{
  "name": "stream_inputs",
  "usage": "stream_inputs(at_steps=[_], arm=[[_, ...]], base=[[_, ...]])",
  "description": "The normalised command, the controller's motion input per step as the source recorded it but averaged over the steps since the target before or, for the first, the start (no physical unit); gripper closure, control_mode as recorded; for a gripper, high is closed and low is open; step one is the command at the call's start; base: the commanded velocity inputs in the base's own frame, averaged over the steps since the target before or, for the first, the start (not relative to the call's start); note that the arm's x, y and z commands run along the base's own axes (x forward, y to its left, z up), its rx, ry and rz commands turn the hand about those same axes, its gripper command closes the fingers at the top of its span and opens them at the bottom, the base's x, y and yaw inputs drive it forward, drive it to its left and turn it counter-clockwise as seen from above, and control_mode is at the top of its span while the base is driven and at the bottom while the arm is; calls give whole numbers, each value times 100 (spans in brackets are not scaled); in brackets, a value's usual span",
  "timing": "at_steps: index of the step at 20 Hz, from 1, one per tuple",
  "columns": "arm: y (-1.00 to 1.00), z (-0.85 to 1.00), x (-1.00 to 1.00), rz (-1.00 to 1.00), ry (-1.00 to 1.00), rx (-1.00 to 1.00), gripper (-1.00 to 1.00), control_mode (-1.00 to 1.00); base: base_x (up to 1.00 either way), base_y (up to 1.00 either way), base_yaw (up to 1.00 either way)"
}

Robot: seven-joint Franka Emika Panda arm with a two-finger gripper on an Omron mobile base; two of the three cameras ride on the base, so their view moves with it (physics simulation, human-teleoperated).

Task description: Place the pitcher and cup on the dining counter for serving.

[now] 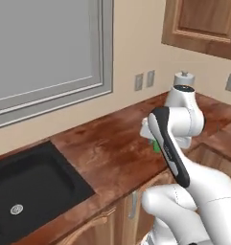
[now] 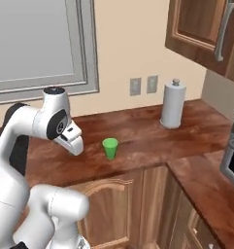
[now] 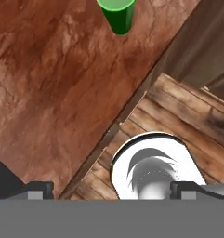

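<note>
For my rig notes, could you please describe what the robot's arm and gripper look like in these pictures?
The arm is glossy white, built of rounded, bulbous segments, with black bands and a dark cap at the joints; one long black strip runs along a link. No cables can be made out. The gripper ends in two small dark, blocky finger tips.

**A home kitchen, rendered**

A reddish-brown wood bench (image 2: 152, 138) runs under a grey-framed window (image 1: 50, 52), with a black sink (image 1: 30, 191) set into it. Wooden wall cabinets (image 2: 201, 34), base cupboard doors (image 2: 113, 209), wall outlets (image 2: 142, 85) and a paper towel roll (image 2: 173, 104) mark it as domestic.
</note>
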Motion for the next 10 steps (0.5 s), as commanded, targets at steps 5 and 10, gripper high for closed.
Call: stream_inputs(at_steps=[5, 10], arm=[[0, 0, 0, 0, 0, 0, -100, 100], [0, 0, 0, 0, 0, 0, -100, 100]], base=[[24, -71, 76], [3, -79, 75]])
